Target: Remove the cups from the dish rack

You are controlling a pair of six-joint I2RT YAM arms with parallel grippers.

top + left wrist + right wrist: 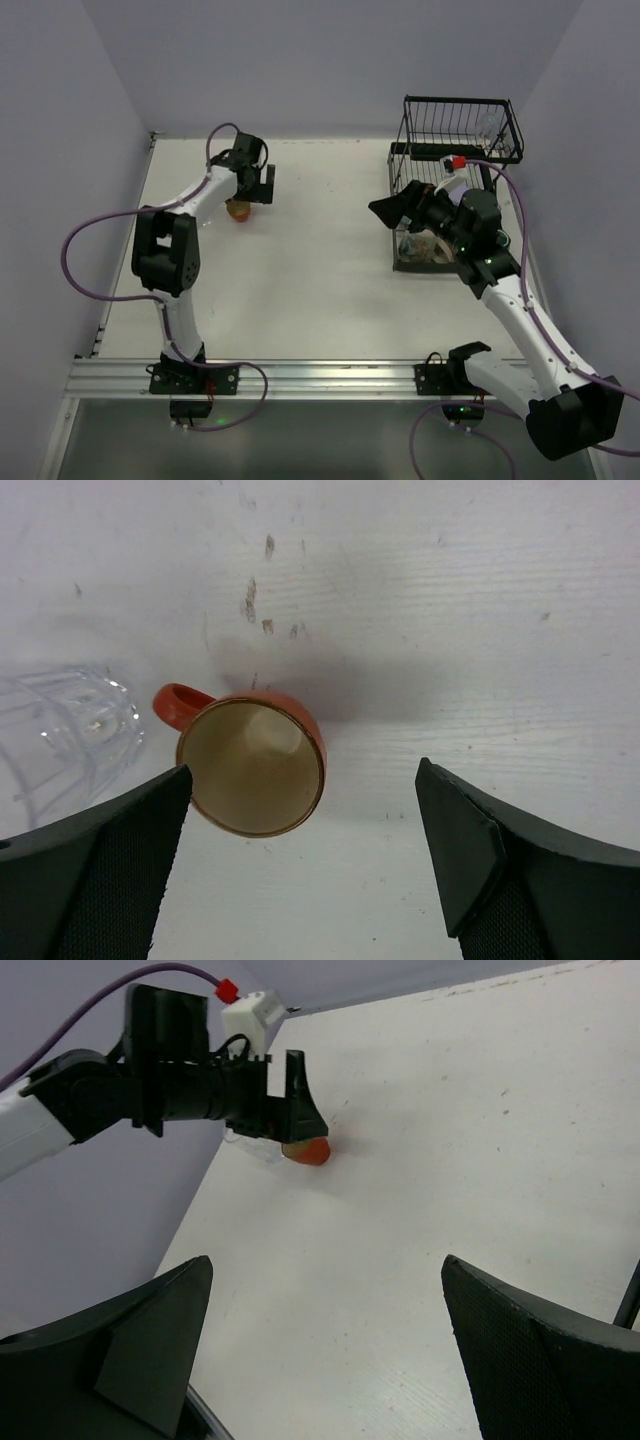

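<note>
White links, black joints on left arm point(205, 195), right arm point(520, 305). Purple cables point(65, 255) off both. Black wedge fingers point(90, 880), red-capped plug point(245, 1005).

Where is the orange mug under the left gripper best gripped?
Probably across the round body of the orange mug, from straight above: it stands upright, mouth up. Stay off the handle side, where the glass crowds it.

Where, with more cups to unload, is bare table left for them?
Bare: the table middle between the orange-red cup and the dish rack. Crowded: far left, where that cup and a clear glass stand close.
</note>
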